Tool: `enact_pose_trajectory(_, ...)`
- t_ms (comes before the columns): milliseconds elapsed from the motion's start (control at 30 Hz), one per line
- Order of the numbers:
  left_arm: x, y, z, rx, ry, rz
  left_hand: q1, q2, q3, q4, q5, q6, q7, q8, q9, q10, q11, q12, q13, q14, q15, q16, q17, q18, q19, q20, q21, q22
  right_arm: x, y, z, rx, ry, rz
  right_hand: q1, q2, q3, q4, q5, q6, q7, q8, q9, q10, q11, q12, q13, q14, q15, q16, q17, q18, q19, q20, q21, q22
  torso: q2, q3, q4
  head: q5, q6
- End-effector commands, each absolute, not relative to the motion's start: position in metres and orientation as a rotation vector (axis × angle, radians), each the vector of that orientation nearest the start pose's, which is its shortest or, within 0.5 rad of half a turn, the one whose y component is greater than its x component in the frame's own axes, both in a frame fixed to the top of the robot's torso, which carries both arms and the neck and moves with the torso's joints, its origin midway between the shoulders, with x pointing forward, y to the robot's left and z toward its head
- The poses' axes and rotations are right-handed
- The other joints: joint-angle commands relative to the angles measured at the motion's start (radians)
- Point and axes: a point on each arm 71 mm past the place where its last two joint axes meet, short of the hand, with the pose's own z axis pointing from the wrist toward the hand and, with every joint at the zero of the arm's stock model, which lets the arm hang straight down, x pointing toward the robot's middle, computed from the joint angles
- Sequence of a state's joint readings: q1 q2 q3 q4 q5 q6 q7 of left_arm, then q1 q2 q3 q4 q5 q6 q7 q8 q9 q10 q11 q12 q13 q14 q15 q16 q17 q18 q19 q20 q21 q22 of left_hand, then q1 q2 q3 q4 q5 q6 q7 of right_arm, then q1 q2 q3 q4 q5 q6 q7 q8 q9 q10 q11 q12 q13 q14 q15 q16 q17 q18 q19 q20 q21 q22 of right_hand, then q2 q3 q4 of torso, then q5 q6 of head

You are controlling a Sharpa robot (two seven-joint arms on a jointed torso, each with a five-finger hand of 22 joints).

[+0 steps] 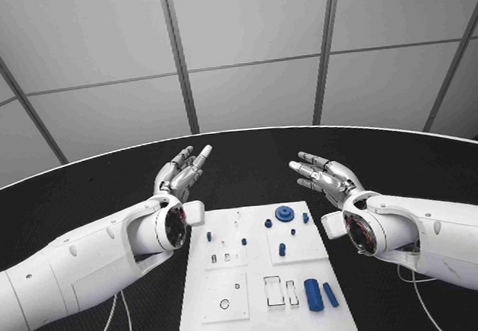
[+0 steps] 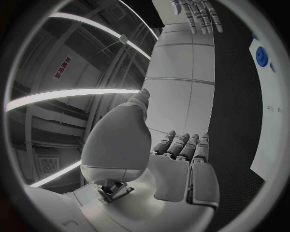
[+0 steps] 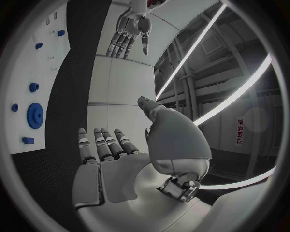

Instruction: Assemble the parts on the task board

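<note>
Both hands hovered over the black table (image 1: 107, 183) beyond the task board's far edge — the left hand (image 1: 184, 171) and the right hand (image 1: 323, 173) each spread, fingers apart, holding nothing. The task board (image 1: 263, 318) lay between the forearms, nearer the robot, its blue parts (image 1: 283, 213) untouched — bare table between the hands.
</note>
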State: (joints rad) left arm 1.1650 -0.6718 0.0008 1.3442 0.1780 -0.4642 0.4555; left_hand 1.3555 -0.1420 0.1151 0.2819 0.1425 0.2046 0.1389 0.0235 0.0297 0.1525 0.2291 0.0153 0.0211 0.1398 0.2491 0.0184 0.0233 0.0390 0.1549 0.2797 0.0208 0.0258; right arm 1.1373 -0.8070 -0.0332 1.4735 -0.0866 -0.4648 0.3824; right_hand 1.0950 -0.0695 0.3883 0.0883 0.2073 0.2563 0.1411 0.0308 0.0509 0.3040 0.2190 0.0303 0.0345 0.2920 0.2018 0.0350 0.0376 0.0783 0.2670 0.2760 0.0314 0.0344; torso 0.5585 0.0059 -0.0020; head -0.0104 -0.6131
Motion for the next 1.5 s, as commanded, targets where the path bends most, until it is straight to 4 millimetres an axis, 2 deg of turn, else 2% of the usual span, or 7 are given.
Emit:
enact_pose_trajectory(33, 0.530, 0.188, -0.192, -1.356, 1.221, -1.482, 0.049, 0.009, 0.014, 0.015, 0.009, 0.021, 0.148, 0.009, 0.003, 0.012, 0.024, 0.008, 0.003, 0.009, 0.015, 0.006, 0.003, 0.023, 0.001, 0.017, 0.008, 0.003, 0.493, -0.216, -0.207, 1.100, 1.425, 1.374, 0.119, -0.001, 0.042, -0.060, 0.011, 0.120, 0.147, 0.035, 0.023, 0.174, 0.032, 0.026, 0.013, 0.205, 0.033, 0.044, 0.028, 0.029, 0.082, 0.016, 0.024, 0.012, 0.000, 0.0002, -0.0001, 0.000, 0.000)
enact_pose_trajectory(100, 0.531, 0.188, -0.191, -1.358, 1.220, -1.488, 0.049, 0.012, 0.016, 0.015, 0.008, 0.023, 0.149, 0.009, 0.004, 0.014, 0.025, 0.009, 0.003, 0.011, 0.016, 0.006, 0.004, 0.024, 0.001, 0.017, 0.008, 0.003, 0.494, -0.216, -0.206, 1.096, 1.431, 1.376, 0.124, -0.001, 0.044, -0.064, 0.011, 0.130, 0.147, 0.037, 0.025, 0.187, 0.032, 0.025, 0.013, 0.220, 0.033, 0.047, 0.030, 0.032, 0.092, 0.017, 0.025, 0.012, 0.000, 0.0002, -0.0001, 0.000, 0.000)
enact_pose_trajectory(167, 0.532, 0.194, -0.190, -1.357, 1.217, -1.496, 0.050, 0.019, 0.023, 0.014, 0.007, 0.032, 0.151, 0.012, 0.006, 0.024, 0.029, 0.010, 0.004, 0.016, 0.017, 0.007, 0.005, 0.025, 0.001, 0.017, 0.008, 0.003, 0.498, -0.227, -0.194, 0.862, 1.385, 1.316, 0.167, -0.003, 0.065, -0.104, 0.007, 0.251, 0.145, 0.072, 0.048, 0.365, 0.031, 0.053, 0.025, 0.440, 0.022, 0.107, 0.061, 0.055, 0.227, 0.015, 0.059, 0.028, -0.001, -0.0018, -0.0016, 0.002, -0.014)
enact_pose_trajectory(267, 0.531, 0.198, -0.190, -1.357, 1.217, -1.497, 0.051, 0.020, 0.025, 0.013, 0.006, 0.034, 0.152, 0.012, 0.006, 0.027, 0.030, 0.011, 0.005, 0.019, 0.018, 0.008, 0.005, 0.025, 0.000, 0.017, 0.009, 0.003, 0.498, -0.227, -0.192, 0.765, 1.387, 1.284, 0.200, -0.011, 0.088, -0.139, 0.009, 0.392, 0.131, 0.113, 0.073, 0.559, 0.007, 0.080, 0.033, 0.554, -0.005, 0.144, 0.075, 0.085, 0.435, 0.014, 0.112, 0.050, 0.001, -0.0003, -0.0009, 0.002, -0.014)
enact_pose_trajectory(400, 0.529, 0.202, -0.189, -1.354, 1.217, -1.506, 0.067, 0.041, 0.047, 0.010, 0.002, 0.076, 0.158, 0.023, 0.013, 0.078, 0.043, 0.017, 0.010, 0.094, 0.026, 0.028, 0.020, 0.026, 0.009, 0.018, 0.014, 0.006, 0.498, -0.226, -0.189, 0.616, 1.396, 1.231, 0.213, -0.030, 0.137, -0.168, 0.005, 0.562, 0.109, 0.154, 0.098, 0.658, -0.020, 0.082, 0.029, 0.644, -0.034, 0.170, 0.085, 0.105, 0.512, 0.009, 0.127, 0.045, 0.004, 0.0012, -0.0007, 0.001, -0.017)
enact_pose_trajectory(833, 0.516, 0.213, -0.179, -1.321, 1.232, -1.558, 0.107, 0.066, 0.096, -0.014, -0.004, 0.390, 0.157, 0.108, 0.067, 0.469, 0.031, 0.065, 0.035, 0.437, -0.013, 0.149, 0.083, 0.022, 0.221, 0.016, 0.091, 0.042, 0.500, -0.219, -0.183, 0.288, 1.476, 1.072, 0.201, -0.078, 0.199, -0.187, 0.002, 0.679, 0.066, 0.184, 0.113, 0.840, -0.072, 0.058, 0.033, 0.810, -0.094, 0.212, 0.137, 0.107, 0.673, -0.048, 0.172, 0.051, 0.035, 0.0045, 0.0077, -0.009, -0.017)
enact_pose_trajectory(1500, 0.491, 0.207, -0.142, -1.268, 1.252, -1.663, 0.107, 0.059, 0.104, -0.024, -0.004, 0.443, 0.155, 0.119, 0.074, 0.522, 0.027, 0.061, 0.036, 0.442, -0.016, 0.148, 0.081, 0.027, 0.301, 0.014, 0.121, 0.053, 0.517, -0.187, -0.161, -0.184, 1.602, 0.688, 0.189, -0.116, 0.117, -0.148, 0.009, 0.722, 0.022, 0.172, 0.127, 0.883, -0.130, 0.034, 0.050, 1.175, -0.202, 0.552, 0.526, 0.101, 0.934, -0.181, 0.584, 0.305, 0.132, 0.0006, 0.0420, -0.057, 0.011)
